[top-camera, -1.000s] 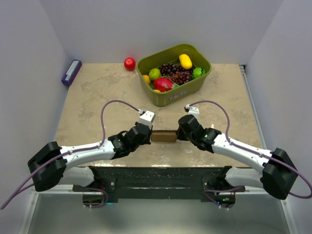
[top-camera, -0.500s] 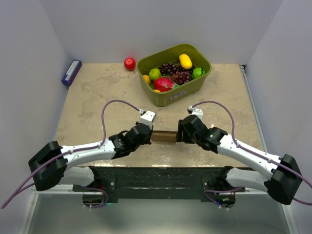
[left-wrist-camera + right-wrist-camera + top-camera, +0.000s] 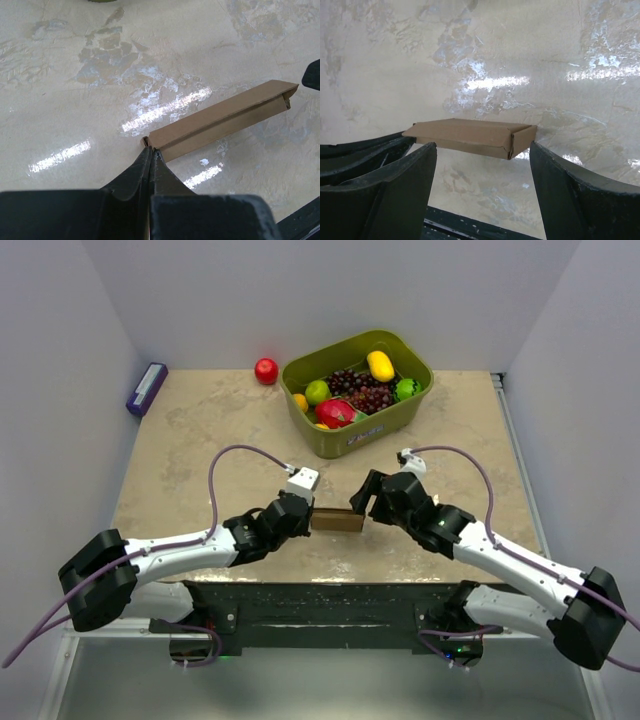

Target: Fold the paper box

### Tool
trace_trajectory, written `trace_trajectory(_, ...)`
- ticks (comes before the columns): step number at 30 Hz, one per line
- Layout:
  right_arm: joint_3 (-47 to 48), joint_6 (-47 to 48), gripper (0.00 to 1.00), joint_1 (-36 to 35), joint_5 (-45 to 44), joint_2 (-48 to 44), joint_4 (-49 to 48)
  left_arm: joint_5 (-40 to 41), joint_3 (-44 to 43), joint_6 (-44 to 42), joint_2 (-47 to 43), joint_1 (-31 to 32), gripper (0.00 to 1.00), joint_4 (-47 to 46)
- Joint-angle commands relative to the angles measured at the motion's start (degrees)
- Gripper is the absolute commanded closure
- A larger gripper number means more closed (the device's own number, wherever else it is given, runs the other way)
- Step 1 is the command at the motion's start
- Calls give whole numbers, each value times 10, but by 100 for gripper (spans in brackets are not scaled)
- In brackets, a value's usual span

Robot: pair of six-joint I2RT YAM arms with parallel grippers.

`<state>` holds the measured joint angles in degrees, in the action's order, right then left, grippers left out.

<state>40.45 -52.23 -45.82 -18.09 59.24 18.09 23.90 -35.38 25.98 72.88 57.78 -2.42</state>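
Mid-fold: paper box (image 3: 220, 117) is pinched at one end by the left gripper (image 3: 151, 152), right gripper (image 3: 481, 150) is spread wide. Free end probably needs to be gripped next.

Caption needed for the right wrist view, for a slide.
Open right gripper faces the flat brown cardboard paper box pinched by the shut left gripper.

Arms: left arm (image 3: 180, 552) and right arm (image 3: 520, 558), white tubes with bulky black joints
Cables: a purple cable (image 3: 215, 480) looped along each arm
Grippers: left gripper (image 3: 151, 151) and right gripper (image 3: 482, 147), matte black tapered fingers
Base: black mounting plate (image 3: 320, 605)
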Motion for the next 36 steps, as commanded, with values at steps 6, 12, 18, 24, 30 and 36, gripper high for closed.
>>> trace_trajectory(6,-39,-57,25,3,-3,18,-67,-8,0,2,20,6,100,53)
trace_trajectory(12,-63,-69,26,3,-9,21,-76,-9,-2,1,21,7,100,51)
trace_trajectory(18,-70,-70,28,3,-15,25,-78,-9,-2,1,21,8,100,54)
trace_trajectory(24,-87,-79,29,3,-15,21,-87,-8,-2,1,21,9,100,54)
trace_trajectory(30,-97,-85,34,3,-14,19,-89,-8,-2,0,20,12,100,53)
trace_trajectory(36,-92,-89,33,3,-8,3,-87,-4,-1,0,20,14,100,54)
